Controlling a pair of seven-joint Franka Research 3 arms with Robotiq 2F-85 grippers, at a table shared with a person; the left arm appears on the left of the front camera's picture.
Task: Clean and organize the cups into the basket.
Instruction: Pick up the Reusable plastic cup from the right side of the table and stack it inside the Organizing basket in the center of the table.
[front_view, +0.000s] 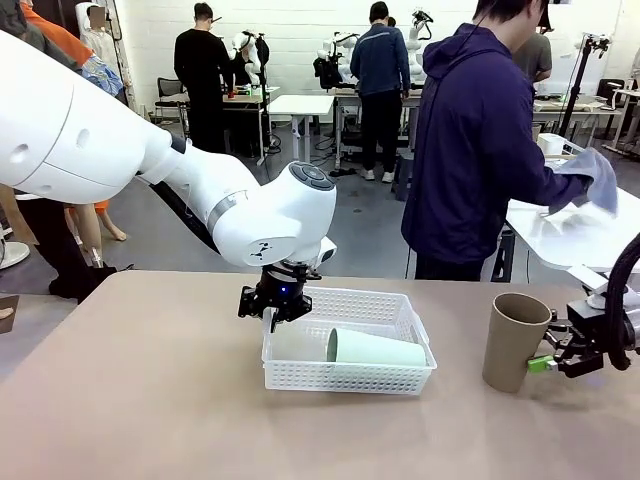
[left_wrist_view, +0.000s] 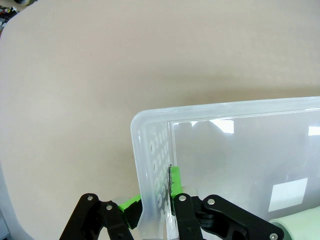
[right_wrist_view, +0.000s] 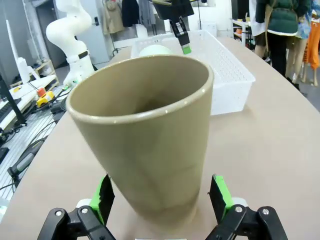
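The white lattice basket (front_view: 350, 378) sits mid-table with a pale mint cup (front_view: 375, 348) lying on its side inside. My left gripper (front_view: 275, 308) is shut on the basket's left wall; in the left wrist view the green pads (left_wrist_view: 131, 202) pinch the rim (left_wrist_view: 200, 111), and the mint cup (left_wrist_view: 300, 222) shows at the bottom right. A tan cup (front_view: 515, 340) stands upright on the table to the right. My right gripper (front_view: 556, 358) is open at its base. In the right wrist view the tan cup (right_wrist_view: 150, 135) stands between the spread fingers (right_wrist_view: 220, 195) of that gripper (right_wrist_view: 163, 197).
A person in a navy hoodie (front_view: 475, 150) stands at the far side, turned to a white side table (front_view: 570, 235) with a cloth (front_view: 595, 175) in hand. Bare tabletop (front_view: 130, 400) lies left and in front of the basket. The right wrist view shows the basket (right_wrist_view: 230, 75) beyond the tan cup.
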